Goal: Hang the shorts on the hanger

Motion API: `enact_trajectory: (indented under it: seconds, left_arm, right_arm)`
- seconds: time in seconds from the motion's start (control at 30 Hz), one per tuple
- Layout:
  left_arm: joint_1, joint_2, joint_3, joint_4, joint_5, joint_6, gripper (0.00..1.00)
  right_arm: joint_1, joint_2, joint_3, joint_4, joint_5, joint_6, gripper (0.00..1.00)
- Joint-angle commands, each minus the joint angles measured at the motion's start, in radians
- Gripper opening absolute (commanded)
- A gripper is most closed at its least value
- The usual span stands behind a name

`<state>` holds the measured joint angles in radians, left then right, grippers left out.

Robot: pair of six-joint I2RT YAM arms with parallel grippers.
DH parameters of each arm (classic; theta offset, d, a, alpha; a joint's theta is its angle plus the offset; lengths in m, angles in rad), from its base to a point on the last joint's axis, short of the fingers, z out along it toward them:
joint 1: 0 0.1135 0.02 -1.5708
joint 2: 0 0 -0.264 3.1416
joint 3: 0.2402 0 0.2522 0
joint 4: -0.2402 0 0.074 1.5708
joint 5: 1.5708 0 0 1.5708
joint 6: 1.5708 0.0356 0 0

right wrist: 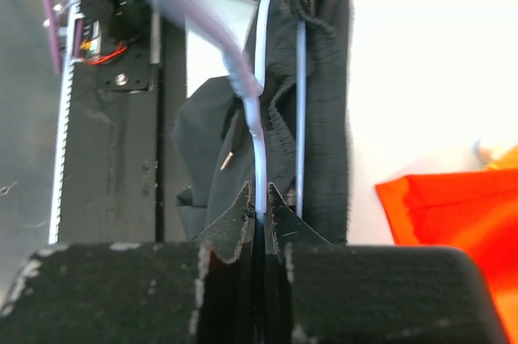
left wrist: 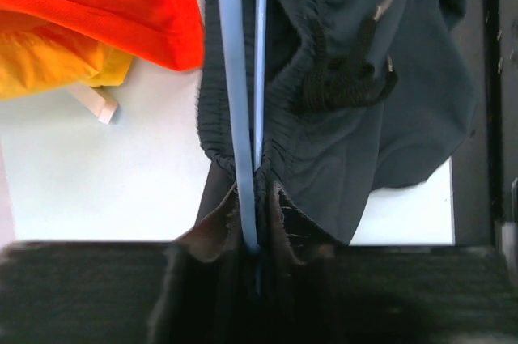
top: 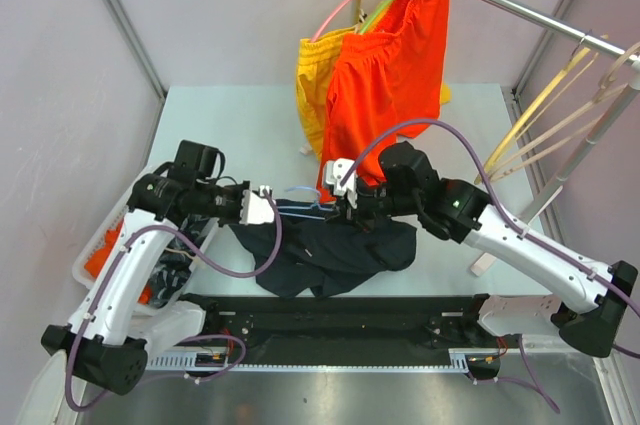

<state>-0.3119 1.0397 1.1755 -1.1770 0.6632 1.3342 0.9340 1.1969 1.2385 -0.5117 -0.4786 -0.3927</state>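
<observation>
Top external | shorts (top: 340, 250): one, soft dark crumpled fabric, mid-table (top: 230, 125), elastic waistband around hanger (left wrist: 233, 77) | hanger: one, thin light-blue wire | left gripper (left wrist: 249, 240), right gripper (right wrist: 261, 210): both pinching wire, perhaps cloth too

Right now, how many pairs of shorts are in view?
3: dark shorts around the hanger at centre; orange shorts hanging from the rail; yellow shorts behind them. Others may be hidden.

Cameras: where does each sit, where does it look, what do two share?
Top external: overhead behind the bases, facing down at the table; left arm, right arm show.
Left wrist: on the wrist, facing along the left gripper, shut on the hanger.
Right wrist: likewise; right gripper shut on the hanger.
Wrist views share hanger and shorts.
</observation>
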Motion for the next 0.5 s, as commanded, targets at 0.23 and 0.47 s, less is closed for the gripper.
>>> enact_trajectory:
  seconds: [0.23,0.47]
  left_arm:
    - [0.035,-0.125,0.01,0.328,0.131,-0.445,0.63]
    - [0.155,-0.218,-0.004,0.464,0.214,-0.61,0.73]
  right_arm:
    - [-0.082,-0.046,0.068,0.044,0.037,0.144,0.0]
    - [-0.141,-0.056,0.069,0.07,0.005,0.198,0.0]
